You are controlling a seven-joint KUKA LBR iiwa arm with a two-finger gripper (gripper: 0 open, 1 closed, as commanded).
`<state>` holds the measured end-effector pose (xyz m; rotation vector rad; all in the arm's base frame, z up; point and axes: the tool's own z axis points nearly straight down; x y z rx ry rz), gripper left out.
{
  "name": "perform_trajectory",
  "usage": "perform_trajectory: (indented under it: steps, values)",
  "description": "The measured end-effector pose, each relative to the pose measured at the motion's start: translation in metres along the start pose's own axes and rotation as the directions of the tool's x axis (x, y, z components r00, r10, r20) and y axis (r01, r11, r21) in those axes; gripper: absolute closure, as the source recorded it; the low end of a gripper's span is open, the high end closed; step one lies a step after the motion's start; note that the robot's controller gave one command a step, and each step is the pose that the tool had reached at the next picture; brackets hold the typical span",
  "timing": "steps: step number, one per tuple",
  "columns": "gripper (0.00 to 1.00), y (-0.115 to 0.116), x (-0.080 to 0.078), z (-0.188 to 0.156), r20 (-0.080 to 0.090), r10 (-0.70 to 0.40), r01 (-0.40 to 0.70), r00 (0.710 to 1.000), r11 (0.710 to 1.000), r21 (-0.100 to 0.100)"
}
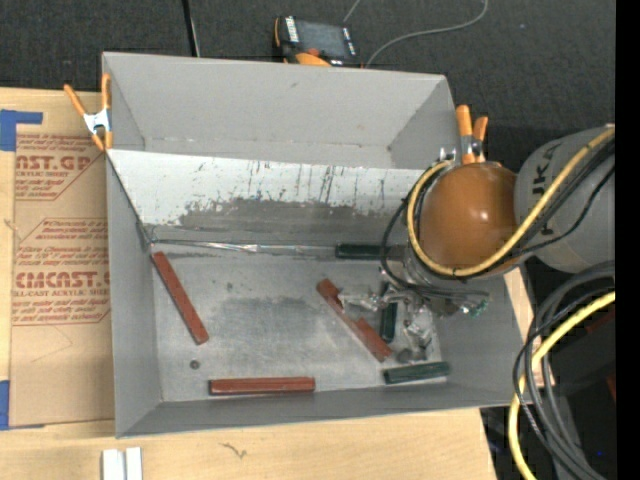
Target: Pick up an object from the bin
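Camera view: where is the gripper [402, 320]?
Low at the right of the bin [270, 108], under the orange cover [465, 213], over a short green piece [388, 318] that lies beside a slanted red stick [355, 323].
Does it hold that piece?
Cannot tell; how far the claw is open is hidden.
What lies near?
A green marker [417, 373] just in front; a front stick [262, 386] and a left stick [180, 297] lie well apart.

Grey arm [572, 203] reaches in from right, bent down; orange wrist cover [470, 213] on top, yellow cables [413, 220] looped round it; pincer [402, 316] hangs low beneath cover.
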<state>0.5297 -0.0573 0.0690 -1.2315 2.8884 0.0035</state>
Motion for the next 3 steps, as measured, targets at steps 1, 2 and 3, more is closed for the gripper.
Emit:
perform_trajectory:
  steps: [1, 2, 3]
  values:
    - [0.00, -0.076, 0.003, -0.002, 0.001, -0.022, 0.022, 1.000, 1.000, 0.008]
    - [1.00, -0.071, 0.001, -0.001, 0.001, -0.026, 0.026, 1.000, 1.000, 0.001]
    - [1.00, -0.106, 0.017, -0.173, 0.002, -0.262, 0.262, 0.965, 0.965, 0.010]
